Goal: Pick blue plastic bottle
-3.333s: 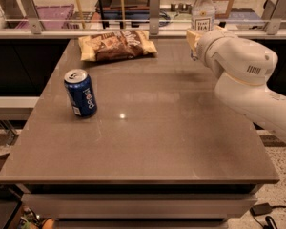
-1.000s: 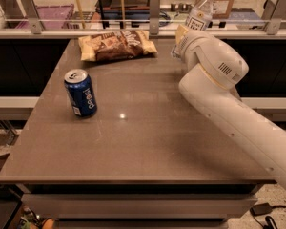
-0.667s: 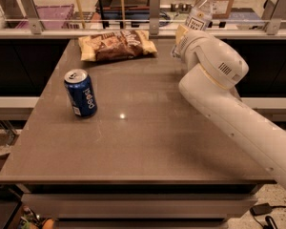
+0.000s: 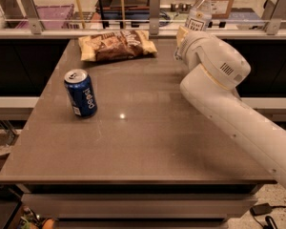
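Note:
The blue plastic bottle (image 4: 199,13) is a clear bottle with a white cap and a pale label. It leans to the right at the far right edge of the table (image 4: 148,142). My gripper (image 4: 187,32) is at the bottle's lower part and is shut on it. One pale yellow finger (image 4: 180,33) shows at the left of the bottle. The bottle's base peeks out at the left of my white wrist (image 4: 214,61). My arm reaches in from the lower right.
A blue Pepsi can (image 4: 80,93) stands upright at the left of the table. A brown chip bag (image 4: 117,45) lies at the far edge. A glass rail with metal posts (image 4: 154,6) runs behind the table.
Since 3.3 s ago my arm has moved left and tilted, and the bottle has gone from upright to tilted. Over the last second nothing visibly moved.

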